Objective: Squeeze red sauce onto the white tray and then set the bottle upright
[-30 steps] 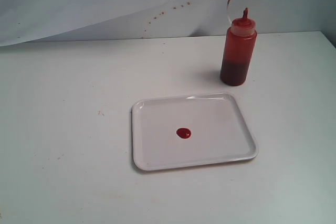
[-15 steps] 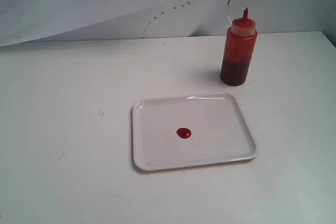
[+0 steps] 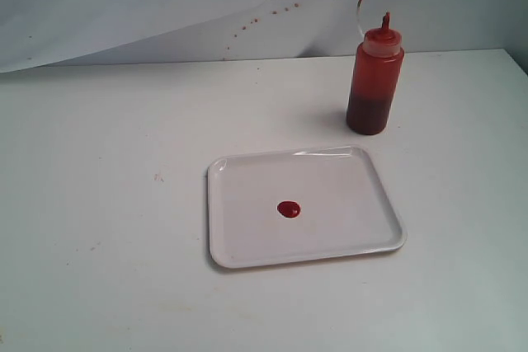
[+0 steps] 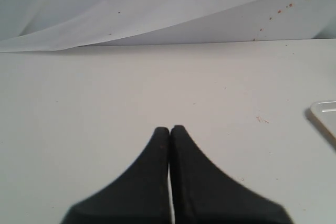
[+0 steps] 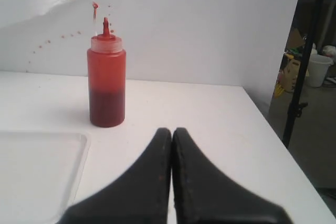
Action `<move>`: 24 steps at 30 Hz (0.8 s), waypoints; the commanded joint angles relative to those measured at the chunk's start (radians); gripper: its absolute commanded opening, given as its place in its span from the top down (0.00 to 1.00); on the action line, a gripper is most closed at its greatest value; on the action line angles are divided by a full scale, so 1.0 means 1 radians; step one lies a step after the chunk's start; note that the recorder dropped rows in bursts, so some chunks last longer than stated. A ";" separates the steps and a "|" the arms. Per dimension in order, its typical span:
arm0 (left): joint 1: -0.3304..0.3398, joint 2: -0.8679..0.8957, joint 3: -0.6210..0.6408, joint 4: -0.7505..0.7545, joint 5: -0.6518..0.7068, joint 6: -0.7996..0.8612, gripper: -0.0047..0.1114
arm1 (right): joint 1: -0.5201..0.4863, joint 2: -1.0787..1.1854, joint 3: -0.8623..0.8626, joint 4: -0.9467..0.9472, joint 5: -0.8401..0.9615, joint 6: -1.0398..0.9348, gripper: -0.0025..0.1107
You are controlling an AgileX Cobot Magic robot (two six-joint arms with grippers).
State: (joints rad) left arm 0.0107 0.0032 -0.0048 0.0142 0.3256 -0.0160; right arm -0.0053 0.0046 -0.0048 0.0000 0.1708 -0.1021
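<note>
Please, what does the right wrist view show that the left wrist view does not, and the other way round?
Only the right wrist view: the bottle, standing upright on the table, the shut right gripper, holding nothing, and a room past the table's end. Only the left wrist view: the shut left gripper, also holding nothing, above bare table. Both: a corner of the white tray, the table, and the white backdrop with small red specks.
</note>
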 commanded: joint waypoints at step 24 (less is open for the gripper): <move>0.002 -0.003 0.005 0.002 -0.008 -0.004 0.96 | -0.006 -0.005 0.005 0.023 0.096 0.055 0.98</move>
State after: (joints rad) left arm 0.0107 0.0032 -0.0048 0.0142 0.3256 -0.0160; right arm -0.0053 0.0046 -0.0040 0.0000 0.2754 -0.0530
